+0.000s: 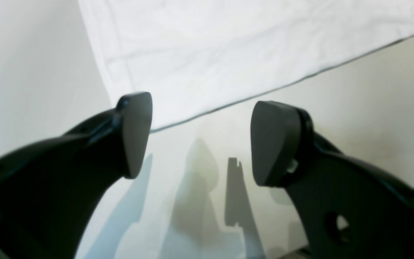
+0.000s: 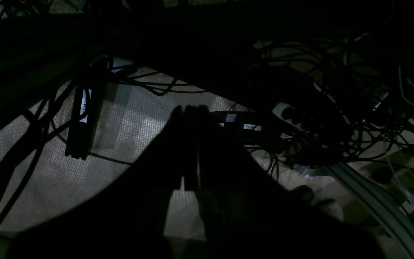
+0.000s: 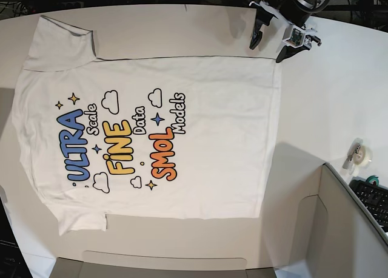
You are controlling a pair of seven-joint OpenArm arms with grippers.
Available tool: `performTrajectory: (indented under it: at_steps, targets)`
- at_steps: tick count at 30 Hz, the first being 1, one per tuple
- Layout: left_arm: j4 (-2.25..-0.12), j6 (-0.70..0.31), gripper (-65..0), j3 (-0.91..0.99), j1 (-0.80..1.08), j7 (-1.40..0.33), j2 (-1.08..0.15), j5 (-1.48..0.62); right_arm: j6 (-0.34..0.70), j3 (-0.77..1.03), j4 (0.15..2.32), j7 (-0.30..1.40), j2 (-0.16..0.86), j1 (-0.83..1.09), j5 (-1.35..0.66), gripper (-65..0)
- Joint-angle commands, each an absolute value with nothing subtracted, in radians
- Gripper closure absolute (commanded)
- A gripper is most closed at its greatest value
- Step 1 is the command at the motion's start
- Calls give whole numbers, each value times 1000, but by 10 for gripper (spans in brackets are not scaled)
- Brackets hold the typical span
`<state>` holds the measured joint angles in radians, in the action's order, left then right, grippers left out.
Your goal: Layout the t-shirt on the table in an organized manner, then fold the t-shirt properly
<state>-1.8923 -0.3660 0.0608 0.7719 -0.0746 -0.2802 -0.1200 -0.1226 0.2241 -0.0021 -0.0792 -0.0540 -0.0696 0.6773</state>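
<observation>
While the t-shirt [image 3: 151, 132] lies flat, print up, on the table [image 3: 339, 96], the left gripper [image 1: 199, 140] hovers with jaws apart, empty, beside its hem corner; the right gripper [image 2: 189, 144], clenched, hangs off the table. Folding likely needs a clean corner pinch.

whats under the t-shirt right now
Only the table: the t-shirt lies spread flat on it, print side up. No lump suggests anything beneath, but the tabletop it covers is hidden. The open left gripper is above bare table just past the hem corner.
</observation>
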Motion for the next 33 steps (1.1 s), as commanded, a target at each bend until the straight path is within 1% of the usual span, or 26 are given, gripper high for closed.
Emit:
performTrajectory:
  at_steps: [1, 6, 23, 33]
  targets:
    - [-1911, -363, -435, 68, 780, -47, -286, -134, -125, 225, 0, -88, -59, -73, 677, 0]
    - [-1911, -363, -484, 65, 780, -47, -286, -134, -125, 225, 0, -84, -54, -73, 677, 0]
    - [-1903, -369, -484, 62, 774, -61, -285, -134, -125, 225, 0, -85, -56, -73, 677, 0]
    - [-1839, -369, -485, -1, 679, -61, -286, -134, -125, 225, 0, -85, -56, -73, 677, 0]
